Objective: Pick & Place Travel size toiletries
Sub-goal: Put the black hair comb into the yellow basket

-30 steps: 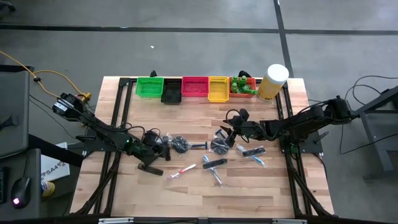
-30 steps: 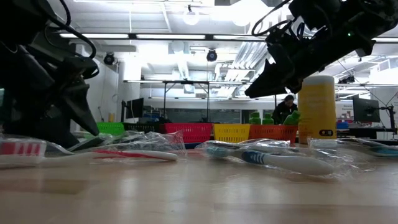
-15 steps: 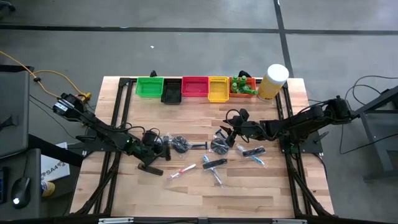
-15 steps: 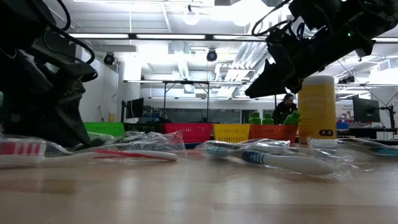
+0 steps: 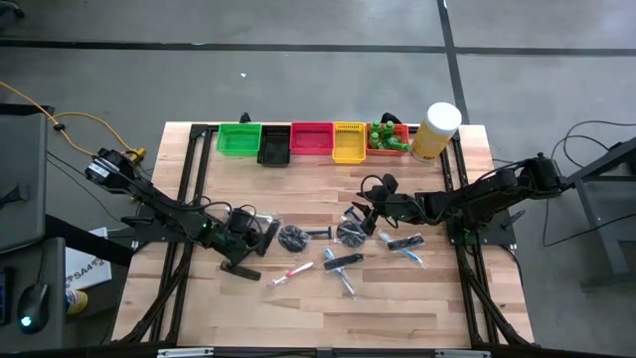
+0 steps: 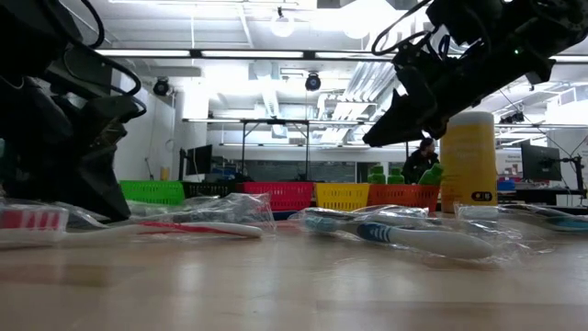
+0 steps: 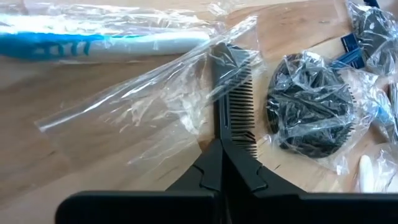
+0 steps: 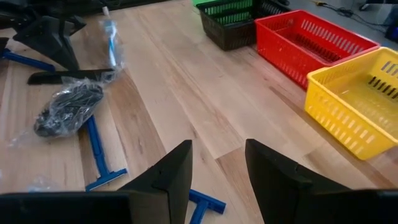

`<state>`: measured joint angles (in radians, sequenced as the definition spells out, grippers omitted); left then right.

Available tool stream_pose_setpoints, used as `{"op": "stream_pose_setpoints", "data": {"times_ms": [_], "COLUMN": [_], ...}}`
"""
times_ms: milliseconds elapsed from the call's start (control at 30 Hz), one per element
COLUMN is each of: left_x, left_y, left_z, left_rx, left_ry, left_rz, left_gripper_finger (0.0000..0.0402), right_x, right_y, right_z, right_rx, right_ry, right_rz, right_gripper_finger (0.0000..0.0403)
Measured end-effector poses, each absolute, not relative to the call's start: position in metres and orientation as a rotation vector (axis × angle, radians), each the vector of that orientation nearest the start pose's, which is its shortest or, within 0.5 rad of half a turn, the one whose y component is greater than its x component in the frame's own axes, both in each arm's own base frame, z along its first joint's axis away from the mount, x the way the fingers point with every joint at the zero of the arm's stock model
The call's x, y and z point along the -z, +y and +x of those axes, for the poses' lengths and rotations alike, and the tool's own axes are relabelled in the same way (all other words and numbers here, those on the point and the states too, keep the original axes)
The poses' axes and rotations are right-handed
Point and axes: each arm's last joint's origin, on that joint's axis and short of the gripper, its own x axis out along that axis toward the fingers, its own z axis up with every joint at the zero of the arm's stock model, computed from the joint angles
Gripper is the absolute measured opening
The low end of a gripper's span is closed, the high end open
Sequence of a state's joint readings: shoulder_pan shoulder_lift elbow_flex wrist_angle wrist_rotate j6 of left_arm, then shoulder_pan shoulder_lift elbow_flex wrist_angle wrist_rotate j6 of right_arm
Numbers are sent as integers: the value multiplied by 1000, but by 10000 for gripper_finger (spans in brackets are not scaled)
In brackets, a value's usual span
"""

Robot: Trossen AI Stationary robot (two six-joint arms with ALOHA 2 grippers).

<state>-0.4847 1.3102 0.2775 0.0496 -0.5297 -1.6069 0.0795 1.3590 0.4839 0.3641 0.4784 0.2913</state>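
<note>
My left gripper point(image 7: 221, 163) is low on the table's left side point(image 5: 266, 236), shut on a bare black comb point(image 7: 235, 93). Just beyond the comb lie a wrapped dark disc point(image 7: 311, 112) and a blue-and-white toothbrush point(image 7: 93, 43). More travel size toiletries lie scattered mid-table, among them a pink toothbrush point(image 5: 290, 272) and blue-handled pieces point(image 5: 343, 264). My right gripper point(image 5: 370, 212) hangs open above the right part of the scatter, with nothing between its fingers point(image 8: 217, 165). My left gripper pinches the comb's near end point(image 7: 219, 135) between its two fingertips, at the spine side. The fingers slant down from the table's left and run along the comb. The comb lies flat on the wood with a slack wrapper over its far part.
Along the far edge stand a green bin point(image 5: 238, 138), a black one point(image 5: 274, 147), a red one point(image 5: 311, 139), a yellow one point(image 5: 348, 141) and an orange one with green bottles point(image 5: 390, 139). Beside them is a pale-yellow cylinder point(image 5: 437, 129). Bare wood lies toward the near edge.
My left gripper has shut its fingers on the comb's end, staying low in the same spot. My right gripper has kept still.
</note>
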Motion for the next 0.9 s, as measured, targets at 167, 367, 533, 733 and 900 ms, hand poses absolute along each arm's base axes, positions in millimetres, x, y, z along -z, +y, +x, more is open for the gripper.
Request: {"op": "stream_pose_setpoints", "data": {"times_ms": [167, 367, 533, 733, 900], "left_x": [-108, -112, -118, -130, -129], "left_y": [-71, -71, -72, -75, -74], "left_z": [166, 166, 168, 174, 172], "left_rx": [-642, -620, -580, -530, -551], "left_ry": [575, 569, 562, 543, 583], "left_rz": [-1021, -1019, -980, -949, -915], "left_gripper_finger": [0, 1, 1, 0, 0], "right_x": [-166, -166, -166, -167, -173], "right_y": [7, 7, 7, 9, 16], "right_z": [249, 249, 249, 251, 257], "right_rx": [444, 443, 442, 363, 235], "right_ry": [436, 436, 436, 429, 364], "right_rz": [147, 147, 148, 186, 192], "right_gripper_finger": [142, 142, 142, 142, 142]}}
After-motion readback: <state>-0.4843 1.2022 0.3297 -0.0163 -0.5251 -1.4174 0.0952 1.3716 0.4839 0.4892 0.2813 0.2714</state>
